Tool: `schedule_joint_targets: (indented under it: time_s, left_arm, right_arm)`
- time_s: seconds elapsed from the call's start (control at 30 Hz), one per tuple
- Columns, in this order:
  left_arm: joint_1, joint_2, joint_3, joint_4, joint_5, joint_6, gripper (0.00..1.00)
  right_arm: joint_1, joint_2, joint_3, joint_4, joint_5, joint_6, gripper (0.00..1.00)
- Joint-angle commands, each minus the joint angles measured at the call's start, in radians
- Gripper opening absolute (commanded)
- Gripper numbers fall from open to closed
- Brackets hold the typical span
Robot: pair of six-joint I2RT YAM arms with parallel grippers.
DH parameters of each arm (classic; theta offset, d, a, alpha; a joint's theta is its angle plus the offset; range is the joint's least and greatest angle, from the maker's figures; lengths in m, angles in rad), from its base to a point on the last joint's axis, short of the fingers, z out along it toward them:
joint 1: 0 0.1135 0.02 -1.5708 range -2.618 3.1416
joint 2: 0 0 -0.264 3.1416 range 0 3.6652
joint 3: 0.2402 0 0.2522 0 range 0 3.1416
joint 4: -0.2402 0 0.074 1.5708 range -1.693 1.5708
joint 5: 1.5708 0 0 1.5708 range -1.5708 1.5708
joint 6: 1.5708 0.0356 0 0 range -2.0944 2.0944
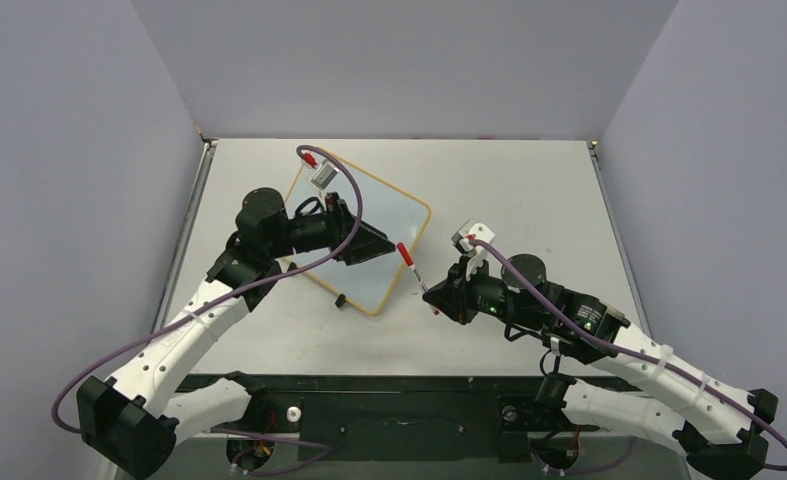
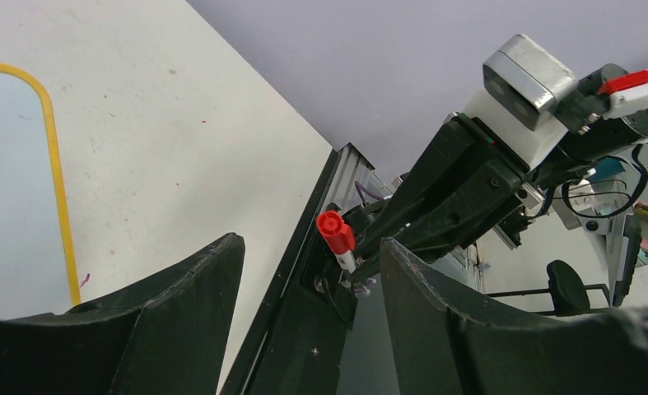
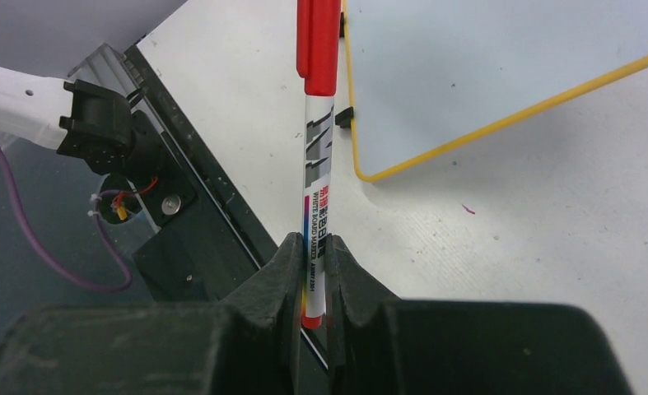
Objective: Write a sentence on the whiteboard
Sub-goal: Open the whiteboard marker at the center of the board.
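**A:** From above, where's the whiteboard (image 1: 397, 218)?
**B:** Propped at a slant on the worktop (image 1: 529, 190), beneath the left tool (image 1: 377, 246), which is probably placed there to steady it. The right tool (image 1: 432, 298) sits just off its edge.
**A:** Left wrist view?
**B:** Fingers spread wide, nothing between them.
**A:** Right wrist?
**B:** Clamped on a marker (image 3: 314, 164), its red cap (image 3: 319, 45) on. I'd judge writing hasn't begun.

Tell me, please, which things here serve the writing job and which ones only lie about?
For the job: whiteboard; capped red marker, clamped in the right gripper; open left gripper.
Lying about: small pink speck on the table.
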Motion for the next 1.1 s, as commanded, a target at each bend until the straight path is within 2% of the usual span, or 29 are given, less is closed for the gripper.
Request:
schedule_joint_targets:
  time_s: [0.0,0.33,0.47,0.67,0.7,0.77,0.8,0.87,1.0,1.03,1.07]
  left_arm:
    - [-0.023,0.013,0.05,0.019,-0.044,0.031,0.59]
    - [-0.091,0.058,0.054,0.046,-0.076,0.03,0.58]
    - [-0.107,0.068,0.057,0.025,-0.077,0.044,0.49]
    - [-0.115,0.067,0.033,0.037,-0.094,0.041,0.44]
    - [-0.116,0.071,0.032,0.042,-0.093,0.039,0.42]
    - [-0.117,0.077,0.032,0.042,-0.088,0.036,0.26]
    - [-0.119,0.078,0.034,0.042,-0.083,0.036,0.11]
    - [-0.122,0.079,0.034,0.037,-0.08,0.034,0.0]
    - [-0.131,0.074,0.026,0.044,-0.085,0.037,0.0]
    - [-0.131,0.071,0.026,0.044,-0.094,0.038,0.0]
    - [-0.131,0.068,0.026,0.045,-0.101,0.037,0.0]
  right_arm:
    - [0.009,0.013,0.046,0.063,-0.032,-0.019,0.0]
    - [0.018,0.034,0.055,0.064,-0.035,-0.031,0.0]
    - [0.017,0.033,0.058,0.064,-0.029,-0.036,0.0]
    - [0.023,0.043,0.059,0.05,-0.052,-0.054,0.0]
    - [0.023,0.045,0.06,0.047,-0.052,-0.056,0.0]
    - [0.025,0.045,0.061,0.042,-0.045,-0.062,0.0]
    - [0.026,0.041,0.06,0.04,-0.035,-0.063,0.0]
    - [0.026,0.034,0.057,0.045,-0.016,-0.063,0.0]
    - [0.025,0.038,0.057,0.055,0.027,-0.055,0.0]
    - [0.026,0.039,0.059,0.054,0.037,-0.053,0.15]
    - [0.025,0.042,0.06,0.053,0.045,-0.046,0.24]
